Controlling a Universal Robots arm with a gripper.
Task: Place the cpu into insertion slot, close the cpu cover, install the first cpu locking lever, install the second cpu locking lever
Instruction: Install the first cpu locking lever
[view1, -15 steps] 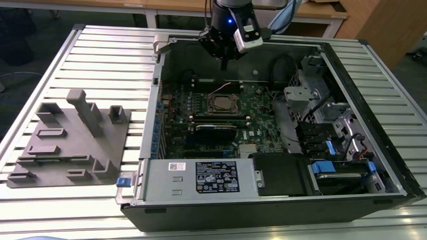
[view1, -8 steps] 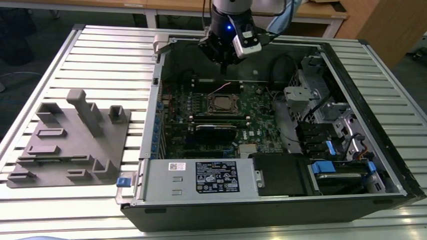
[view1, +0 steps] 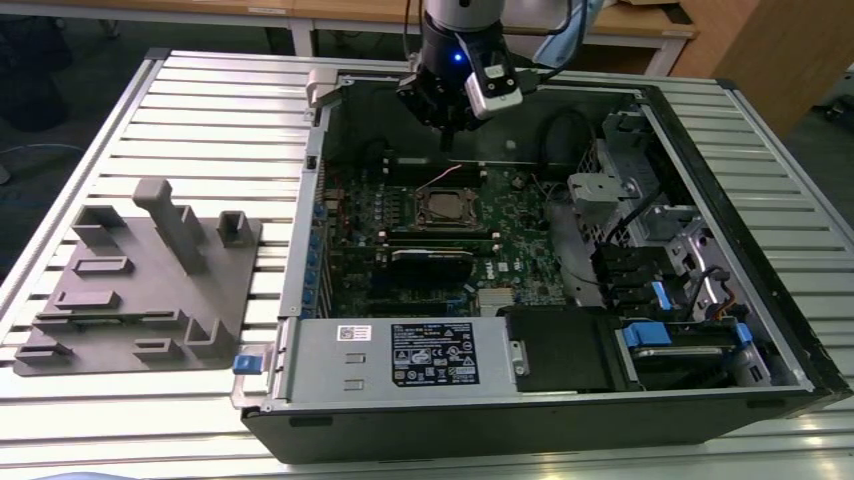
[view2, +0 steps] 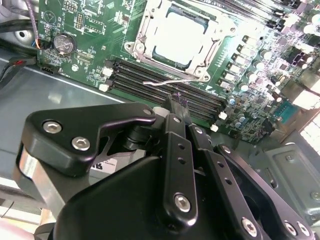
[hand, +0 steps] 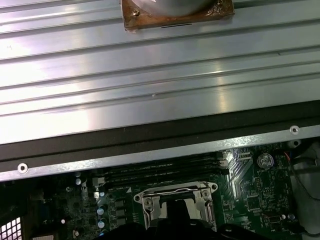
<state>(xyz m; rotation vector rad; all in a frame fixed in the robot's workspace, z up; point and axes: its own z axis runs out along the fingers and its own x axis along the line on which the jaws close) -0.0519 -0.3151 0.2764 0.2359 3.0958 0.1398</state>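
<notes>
Our end effector (view2: 176, 101) hangs closed, holding nothing, near the cpu cover (view2: 145, 29). We fear its tips slipping off the thin loose lever (view2: 172, 81), letting it spring up.

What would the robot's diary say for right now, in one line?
claw: shut, empty, over motherboard near cpu | cpu: seated | cpu cover: down around cpu | locking lever: looks unhooked

In the first wrist view the gripper (hand: 176, 222) hides the middle of the cpu cover (hand: 148, 206); the picture's edge cuts both.
</notes>
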